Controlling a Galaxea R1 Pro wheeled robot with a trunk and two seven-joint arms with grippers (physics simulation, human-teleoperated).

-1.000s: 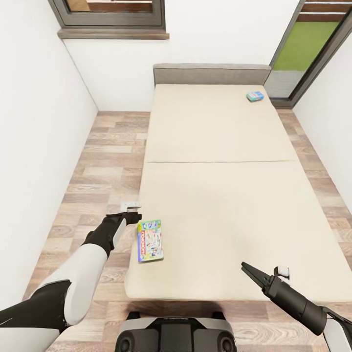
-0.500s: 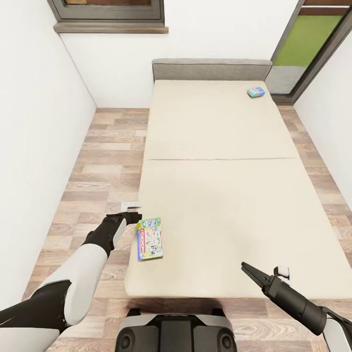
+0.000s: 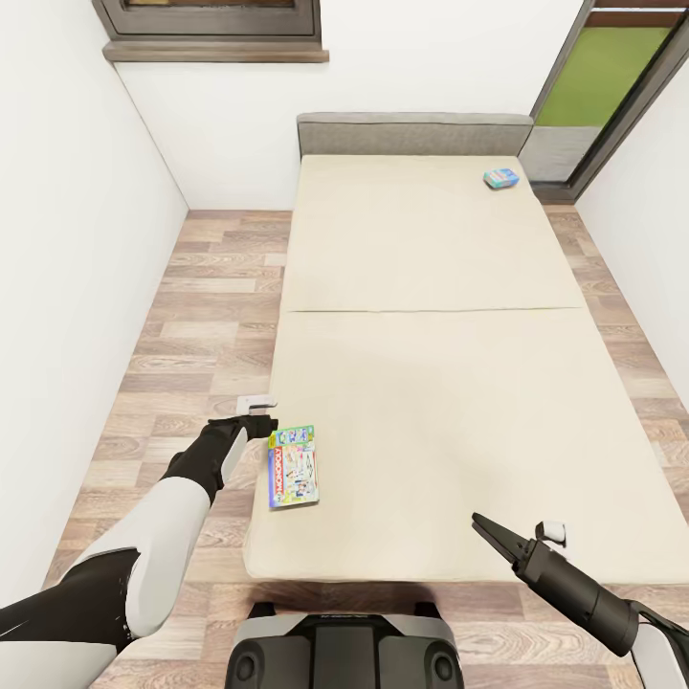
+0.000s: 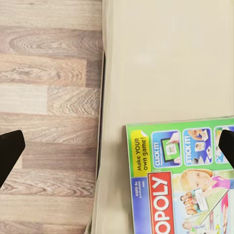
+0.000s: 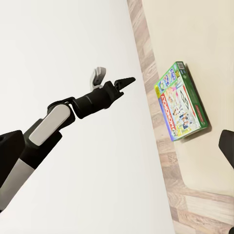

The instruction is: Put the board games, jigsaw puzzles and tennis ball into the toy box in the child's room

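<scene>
Nothing has shifted: board game (image 3: 294, 468) lies just beside wide-open, empty left gripper (image 3: 260, 419).

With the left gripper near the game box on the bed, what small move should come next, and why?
Probably ease the left gripper sideways over the Monopoly box on the bed, then lower it. The jaws are open and hold nothing; the gripper hangs above the bed's edge, just beside the box's near corner, not yet over it.

Bedroom: bed (image 3: 421, 316), window (image 3: 215, 29)
</scene>
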